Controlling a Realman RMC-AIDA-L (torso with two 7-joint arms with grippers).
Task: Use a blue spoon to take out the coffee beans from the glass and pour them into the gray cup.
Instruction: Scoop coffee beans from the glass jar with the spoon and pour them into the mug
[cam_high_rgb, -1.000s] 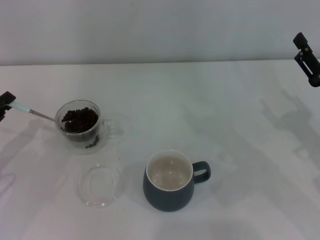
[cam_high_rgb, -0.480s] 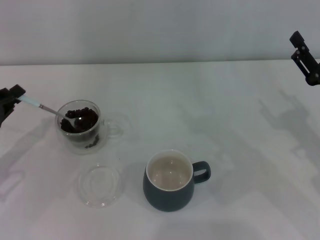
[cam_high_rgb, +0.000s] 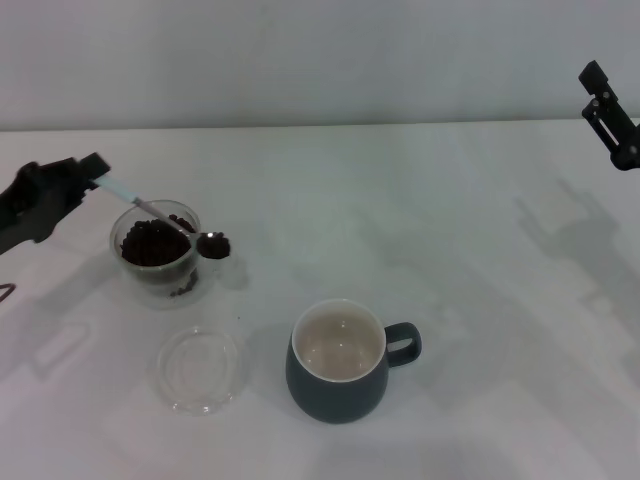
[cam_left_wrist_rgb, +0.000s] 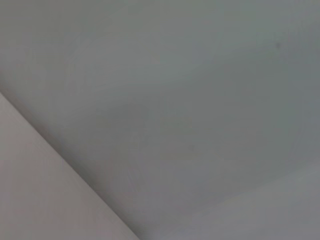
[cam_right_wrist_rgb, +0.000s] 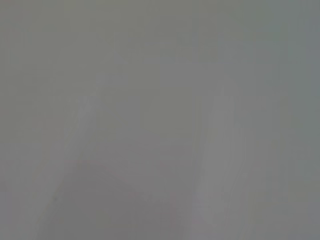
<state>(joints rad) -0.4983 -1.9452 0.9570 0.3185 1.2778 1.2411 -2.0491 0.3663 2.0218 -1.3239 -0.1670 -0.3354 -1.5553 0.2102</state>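
1. Left pincer (cam_high_rgb: 92, 170): at the tabletop's (cam_high_rgb: 450, 300) left edge, closed on the spoon's (cam_high_rgb: 160, 215) pale handle.
2. Spoon: slants down across the glass (cam_high_rgb: 157, 252); its bowl, loaded with beans (cam_high_rgb: 214, 244), sits just past the glass rim on the mug side.
3. Glass: holds more beans.
4. Mug (cam_high_rgb: 340, 363): near the front, well apart from the glass, inside bare.
5. Clear dish (cam_high_rgb: 200, 369): in front of the glass.
6. Right pincer (cam_high_rgb: 610, 115): raised at far right; open and empty.
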